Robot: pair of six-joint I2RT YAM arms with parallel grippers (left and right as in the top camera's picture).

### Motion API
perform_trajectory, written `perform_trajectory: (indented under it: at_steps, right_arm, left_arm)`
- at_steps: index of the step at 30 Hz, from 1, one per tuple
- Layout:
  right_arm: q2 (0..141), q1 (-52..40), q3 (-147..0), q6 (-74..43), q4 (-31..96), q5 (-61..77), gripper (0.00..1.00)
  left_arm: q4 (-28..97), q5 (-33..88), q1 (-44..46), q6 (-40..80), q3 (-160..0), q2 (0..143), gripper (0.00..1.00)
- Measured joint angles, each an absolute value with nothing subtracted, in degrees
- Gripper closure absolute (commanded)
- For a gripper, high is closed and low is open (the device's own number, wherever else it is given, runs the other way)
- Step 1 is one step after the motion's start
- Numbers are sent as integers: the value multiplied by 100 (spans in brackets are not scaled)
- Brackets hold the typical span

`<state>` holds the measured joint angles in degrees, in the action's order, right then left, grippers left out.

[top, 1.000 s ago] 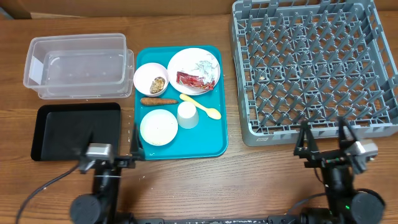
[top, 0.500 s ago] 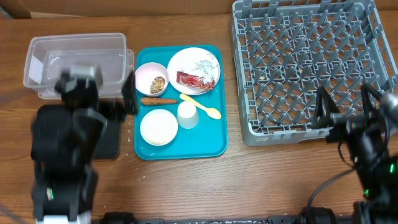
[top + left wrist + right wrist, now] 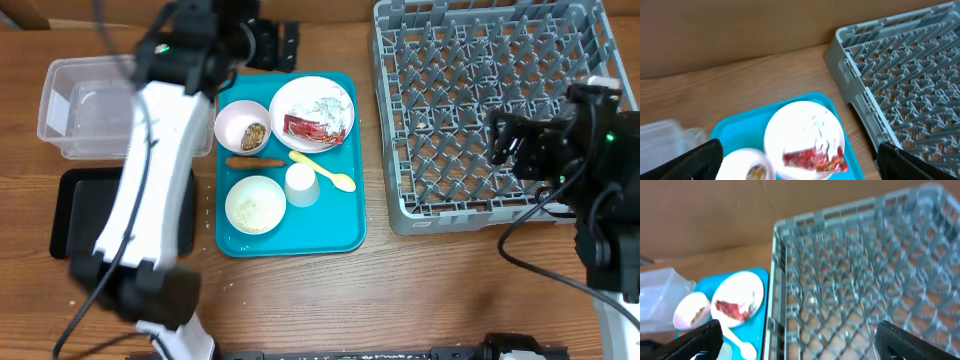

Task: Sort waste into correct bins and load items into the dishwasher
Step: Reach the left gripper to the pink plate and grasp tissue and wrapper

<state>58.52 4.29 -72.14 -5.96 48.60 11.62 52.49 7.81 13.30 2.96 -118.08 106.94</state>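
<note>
A teal tray holds a pale plate with a red-and-silver wrapper, a bowl with a brown lump, an orange-brown stick, a bowl of rice, a white cup and a yellow spoon. My left gripper is open and empty, raised beyond the tray's far edge; its view looks down on the plate and wrapper. My right gripper is open and empty above the grey rack; its wrist view shows the rack.
The clear tub stands at back left, with the black tray in front of it. My left arm stretches over both. Brown cardboard runs along the table's back edge.
Both arms have risen from the table's front edge. The left one swung back over the tub to the tray's far side. The right one moved up over the rack.
</note>
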Motion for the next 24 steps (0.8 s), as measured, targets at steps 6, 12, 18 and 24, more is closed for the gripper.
perform_trajectory:
  at_steps: [6,12,18,24]
  right_arm:
    - [6034,432,-7216,-596,5367,1164,0]
    - [6049,432,-7216,-596,5551,1164,0]
    - [6049,432,-7216,-598,5634,1162,0]
    - [6049,432,-7216,-598,5645,1173,0]
  left_arm:
    - [4952,1055,1452,-82,-11878,11828,17]
    - [5137,908,1625,143,-11878,12779,20]
    - [5623,744,1841,893,-11878,13093,0]
    - [5697,436,2084,427,-11878,13093,0]
